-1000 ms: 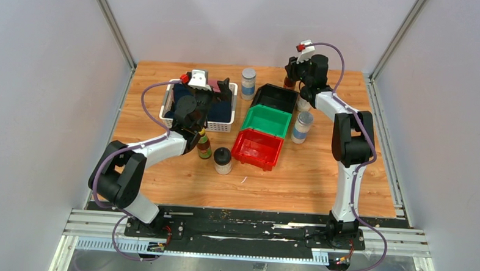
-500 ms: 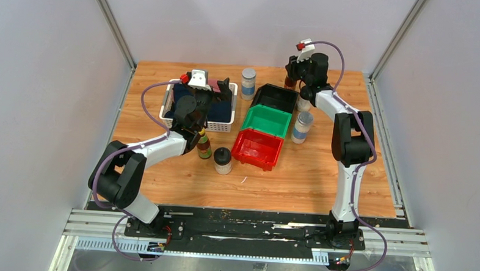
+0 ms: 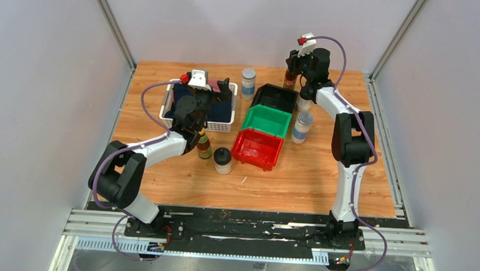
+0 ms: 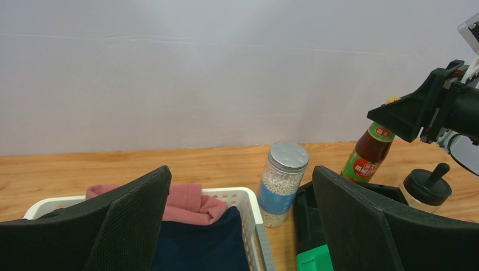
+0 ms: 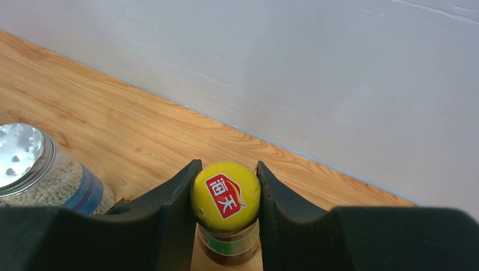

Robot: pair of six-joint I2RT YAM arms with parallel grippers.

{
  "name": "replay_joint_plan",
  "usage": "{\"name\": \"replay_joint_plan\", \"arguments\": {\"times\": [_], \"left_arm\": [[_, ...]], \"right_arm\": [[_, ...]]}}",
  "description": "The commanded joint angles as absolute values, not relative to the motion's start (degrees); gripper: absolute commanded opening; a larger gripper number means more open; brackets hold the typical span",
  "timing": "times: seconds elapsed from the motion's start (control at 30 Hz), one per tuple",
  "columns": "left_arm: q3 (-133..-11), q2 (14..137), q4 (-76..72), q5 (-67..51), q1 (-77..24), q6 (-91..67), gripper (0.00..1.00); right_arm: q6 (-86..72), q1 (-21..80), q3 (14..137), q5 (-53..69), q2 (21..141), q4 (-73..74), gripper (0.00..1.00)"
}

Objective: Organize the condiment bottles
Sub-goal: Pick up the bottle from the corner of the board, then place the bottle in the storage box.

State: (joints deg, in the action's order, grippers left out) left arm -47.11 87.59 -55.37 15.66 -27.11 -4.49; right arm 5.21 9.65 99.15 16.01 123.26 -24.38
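At the back of the table, behind the black bin, the right gripper pinches the sauce bottle by its yellow cap alone, so it could swing or slip out, while the left gripper gapes wide.

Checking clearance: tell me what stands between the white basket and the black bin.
A silver-lidded shaker stands in that gap, by the far corners of the white basket and black bin; the left wrist view shows it plainly.
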Motion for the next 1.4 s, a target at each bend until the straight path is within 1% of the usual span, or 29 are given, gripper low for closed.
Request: {"name": "replay_joint_plan", "arguments": {"times": [0.0,0.4,1.0,1.37], "left_arm": [[-47.68,87.01,-56.1,16.43,-26.81,-4.13,1.0],[-47.4,85.94,-55.46,16.26,-26.81,-5.24,1.0],[-45.49,84.85,-55.28,16.41,-26.8,-7.35,1.0],[-44.4,84.41,-55.81,15.79,-26.81,-10.63,1.0]], "right_arm": [[4.76,9.67,102.83,15.97,119.18,-29.9,0.0],[4.16,9.65,102.45,16.65,115.81,-29.87,0.0],[4.19,10.94,97.1,17.05,107.1,-30.35,0.0],[5.98,13.98,86.71,15.13,98.32,-30.72,0.0]]}}
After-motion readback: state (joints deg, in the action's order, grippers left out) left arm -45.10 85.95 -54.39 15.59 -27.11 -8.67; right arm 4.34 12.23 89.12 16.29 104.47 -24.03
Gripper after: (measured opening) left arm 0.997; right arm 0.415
